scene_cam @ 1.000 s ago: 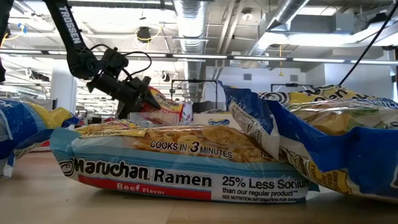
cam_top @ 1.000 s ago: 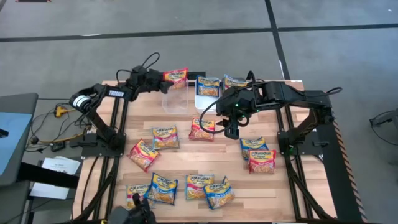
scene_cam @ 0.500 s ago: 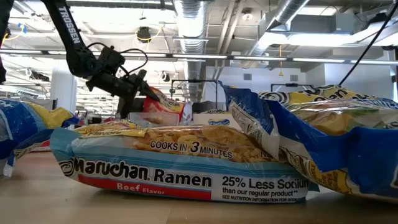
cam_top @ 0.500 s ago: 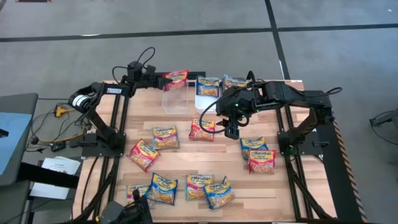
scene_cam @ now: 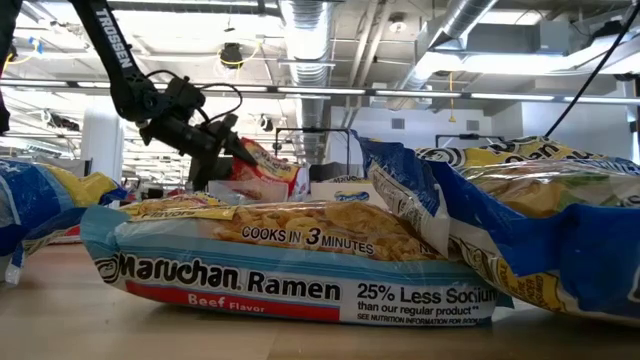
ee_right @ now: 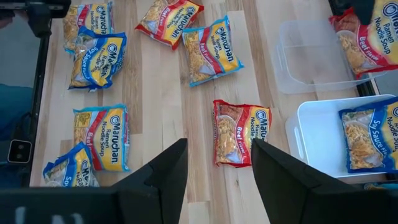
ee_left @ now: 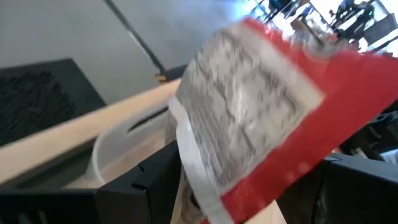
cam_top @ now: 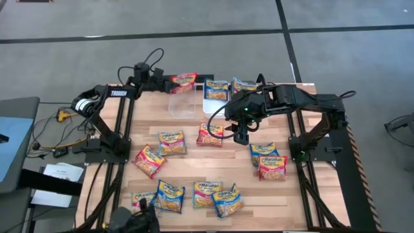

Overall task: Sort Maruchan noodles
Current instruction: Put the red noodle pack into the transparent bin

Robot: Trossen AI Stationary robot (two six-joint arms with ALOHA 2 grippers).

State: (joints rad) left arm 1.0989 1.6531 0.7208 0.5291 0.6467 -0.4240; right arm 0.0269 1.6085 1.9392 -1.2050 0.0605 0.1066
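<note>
Red packet (cam_top: 183, 79) apparently slightly raised, gripped.

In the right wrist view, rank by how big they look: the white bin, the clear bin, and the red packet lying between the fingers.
1. white bin, partly cut off
2. clear bin, looks close to it in size, so that order is unsure
3. red packet, clearly smallest

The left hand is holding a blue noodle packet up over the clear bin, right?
Not quite. The packet in the left hand is red, not blue. The high view shows it held above the clear bin, and the left wrist view shows its red wrapper up close. The rest is right.
</note>
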